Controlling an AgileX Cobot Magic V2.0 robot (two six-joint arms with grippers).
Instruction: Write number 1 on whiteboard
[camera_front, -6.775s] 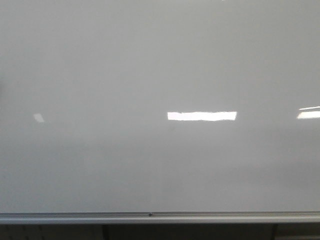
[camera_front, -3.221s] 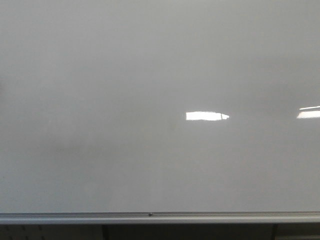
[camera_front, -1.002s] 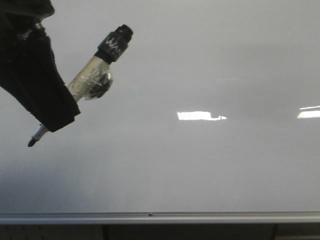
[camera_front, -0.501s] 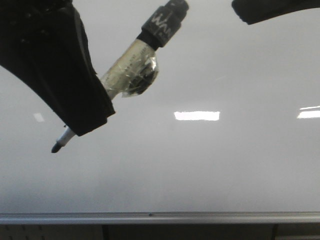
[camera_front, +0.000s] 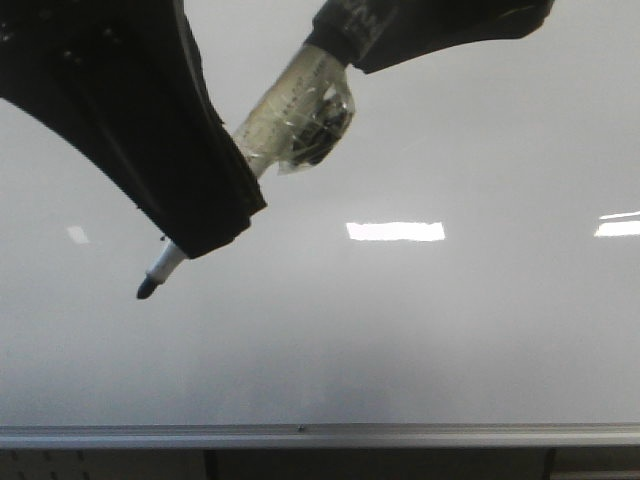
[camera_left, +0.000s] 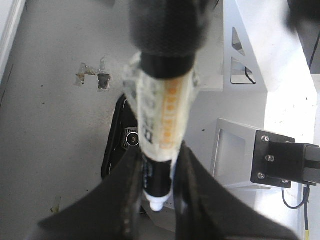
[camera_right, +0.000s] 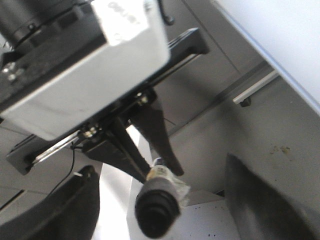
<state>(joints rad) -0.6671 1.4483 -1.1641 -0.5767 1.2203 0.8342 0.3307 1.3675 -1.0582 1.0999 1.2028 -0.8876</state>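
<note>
pale grey whiteboard (camera_front: 480, 340), black-tipped marker (camera_front: 290, 105)

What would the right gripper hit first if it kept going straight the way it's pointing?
Most likely the black back end of the marker, which sits between the open fingers of the right gripper; depth is unclear. The left gripper holds that marker.

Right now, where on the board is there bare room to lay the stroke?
The whiteboard carries no stroke yet. Bare: the band between the marker tip and the bottom rail, and right of the centre light reflection. Crowded: upper left, where the left gripper clamps the marker and the right gripper overlaps its cap.
</note>
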